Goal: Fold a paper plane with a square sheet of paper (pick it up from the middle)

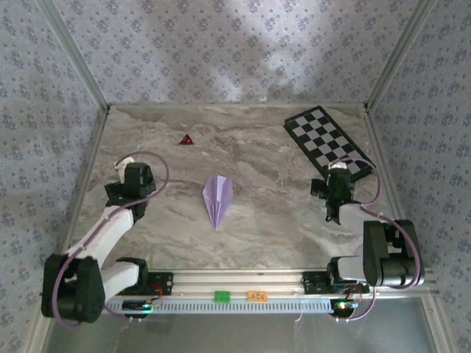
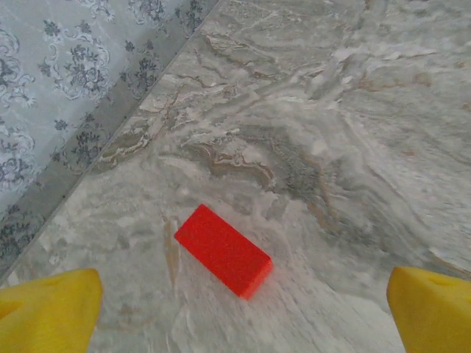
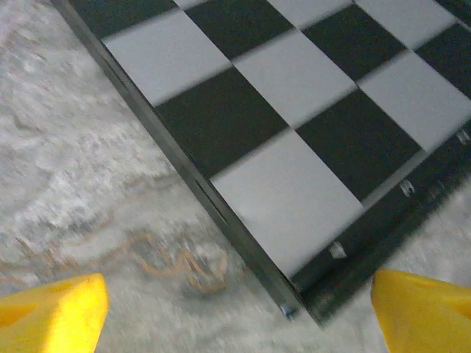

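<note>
The square sheet of paper lies in the middle of the table, folded into a narrow pale lilac paper plane point(image 1: 218, 200) with a centre crease, its point toward the near edge. Neither gripper touches it. My left gripper point(image 1: 135, 179) hangs well to its left; in the left wrist view the left gripper point(image 2: 243, 316) is open, yellow fingertips point(image 2: 51, 312) wide apart over bare marble. My right gripper point(image 1: 338, 184) is far to the plane's right, by the checkered board. In the right wrist view the right gripper point(image 3: 237, 312) is open with nothing between its fingertips point(image 3: 423, 309).
A black-and-white checkered board point(image 1: 327, 140) lies at the back right; its near corner point(image 3: 294, 220) sits just ahead of the right fingers. A small dark red triangle point(image 1: 186, 139) rests at the back left, and a small red piece point(image 2: 223, 251) lies ahead of the left fingers. Patterned walls enclose the table.
</note>
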Controlling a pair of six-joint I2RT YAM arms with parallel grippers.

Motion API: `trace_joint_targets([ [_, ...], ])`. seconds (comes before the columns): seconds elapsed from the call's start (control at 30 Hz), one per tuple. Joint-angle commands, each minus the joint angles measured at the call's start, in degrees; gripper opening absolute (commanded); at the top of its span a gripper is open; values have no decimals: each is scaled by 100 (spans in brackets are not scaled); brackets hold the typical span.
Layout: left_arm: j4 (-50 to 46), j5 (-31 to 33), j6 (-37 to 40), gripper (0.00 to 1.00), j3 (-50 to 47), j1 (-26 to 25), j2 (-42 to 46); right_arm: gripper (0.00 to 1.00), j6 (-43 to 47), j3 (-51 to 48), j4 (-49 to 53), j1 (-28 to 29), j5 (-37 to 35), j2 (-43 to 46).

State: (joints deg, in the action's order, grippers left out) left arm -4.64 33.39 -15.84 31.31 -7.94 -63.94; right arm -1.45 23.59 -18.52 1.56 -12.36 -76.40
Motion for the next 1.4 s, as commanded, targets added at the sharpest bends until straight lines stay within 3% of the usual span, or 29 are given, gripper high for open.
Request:
trace_joint_targets([
  [0.0,1593,-432,778,99,-157,197,-561,94,520,100,-1471,-25,652,-213],
  [0.23,3692,-1236,1284,99,-451,266,-1601,94,359,56,-2408,-180,1032,-973],
  [0.33,4331,-1691,1572,99,-565,349,-1754,94,376,-322,-3428,-280,1195,-1217],
  [0.4,4694,-2069,1553,99,-723,459,-1951,95,431,-286,-3172,-284,1213,-1096],
  [0.5,6086,-2203,1533,98,-1117,560,-2540,100,427,-233,-3127,-262,1155,-1128],
  [0.57,5199,-2138,1336,99,-836,636,-2347,100,394,-208,-3108,-270,1106,-1157],
  [0.83,5346,-2072,1203,100,-873,759,-2397,100,274,-273,-3278,-121,233,-1167],
  [1.37,5330,-2068,1197,100,-880,758,-2389,100,383,-274,-3256,-104,513,-1158],
])
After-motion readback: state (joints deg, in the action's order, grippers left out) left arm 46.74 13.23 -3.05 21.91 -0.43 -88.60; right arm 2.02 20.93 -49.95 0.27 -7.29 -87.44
